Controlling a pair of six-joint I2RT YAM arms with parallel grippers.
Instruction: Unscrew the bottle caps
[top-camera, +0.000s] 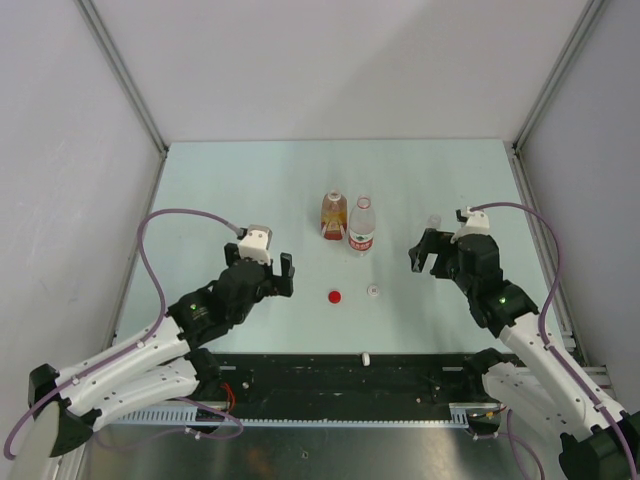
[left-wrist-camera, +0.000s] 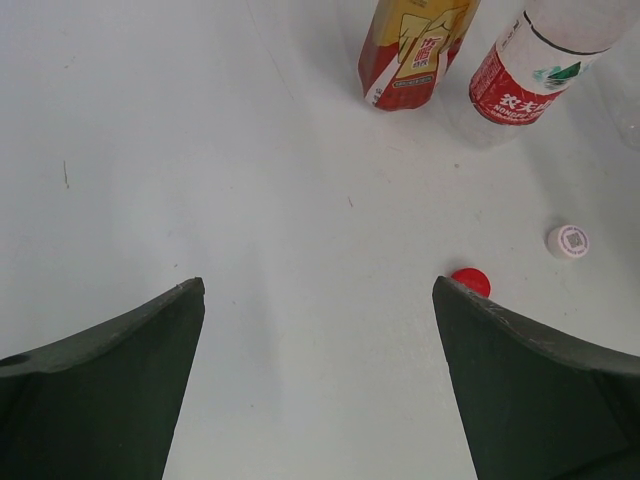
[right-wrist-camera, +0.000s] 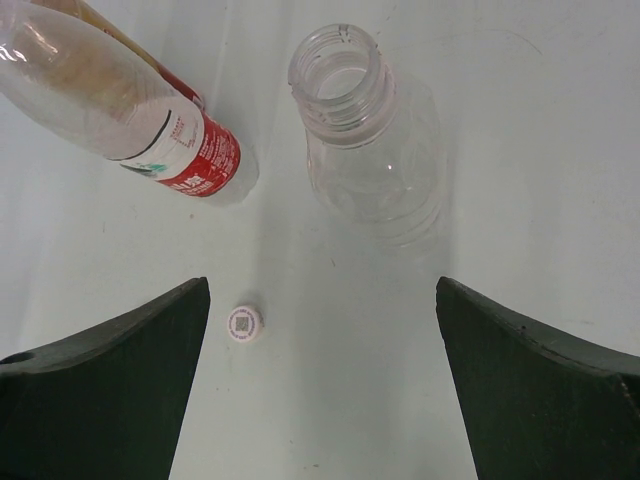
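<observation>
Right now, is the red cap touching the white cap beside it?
Apart. The top external view shows the red cap and the white cap lying separately, with bare table between them.

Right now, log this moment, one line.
left claw: open | right claw: open | red cap, white cap: on table | plain bottle: uncapped

A tool finger (left-wrist-camera: 540, 390) hides part of the red cap (left-wrist-camera: 472, 279).

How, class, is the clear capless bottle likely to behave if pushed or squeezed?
The clear bottle looks empty, so probably light and apt to tip or slide. Its thin walls would likely dent under a squeeze. Standing upright, it shouldn't roll.
</observation>
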